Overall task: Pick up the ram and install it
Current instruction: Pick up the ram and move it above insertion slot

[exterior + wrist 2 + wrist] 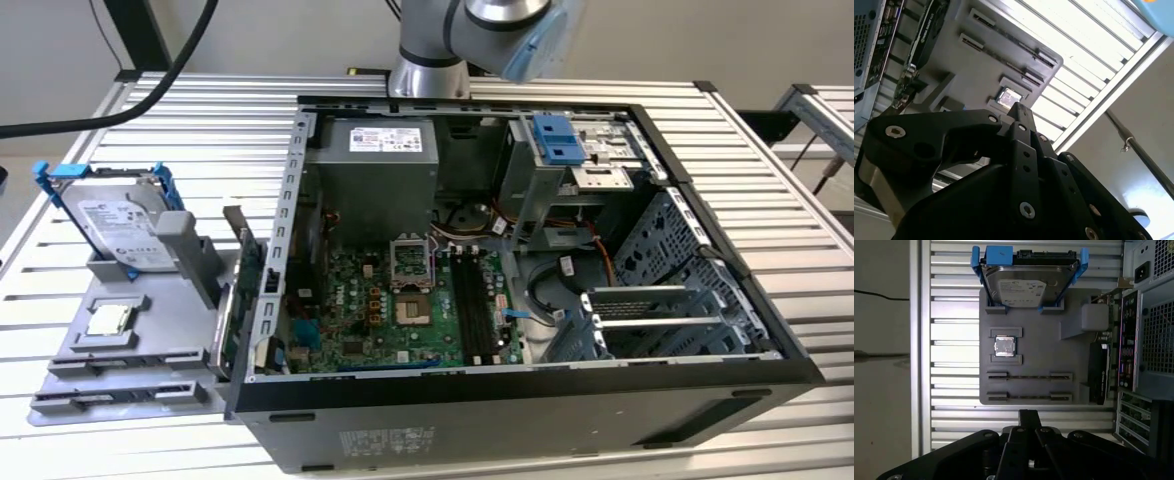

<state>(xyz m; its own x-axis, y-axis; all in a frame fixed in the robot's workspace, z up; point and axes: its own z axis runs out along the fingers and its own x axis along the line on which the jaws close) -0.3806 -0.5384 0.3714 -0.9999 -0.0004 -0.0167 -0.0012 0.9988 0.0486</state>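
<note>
Within the open computer case (534,410), the black memory slots (470,292) on the motherboard (360,300) are the seat for the ram; whether a stick already stands in one of them cannot be told, and their number cannot be fixed. Beside the case, the gray fixture tray (1039,352) carries two long narrow cradles (1029,376) of ram length, and both hold a thin ram stick on edge. The gripper (1027,416) hangs well above this tray in both wrist views, fingers pressed together with nothing seen between them. Judged from this state, the work stands at locating the stick, not at carrying it. For a good result:

- Confirm the stick's position before descent.
- Grasp it by its long faces near mid-length.
- Hold it parallel to the slot.
- Press straight down with even force at both ends, clear of the cables near the slots.

Count on the tray:

- One hard drive (1021,287) in a blue frame.
- One square processor chip (1005,346).
- One graphics card (1098,375) on edge.
- Two cradles, each with a ram stick.

Count elsewhere: one tray, one case and one gripper, all over one slatted table (954,365).
</note>
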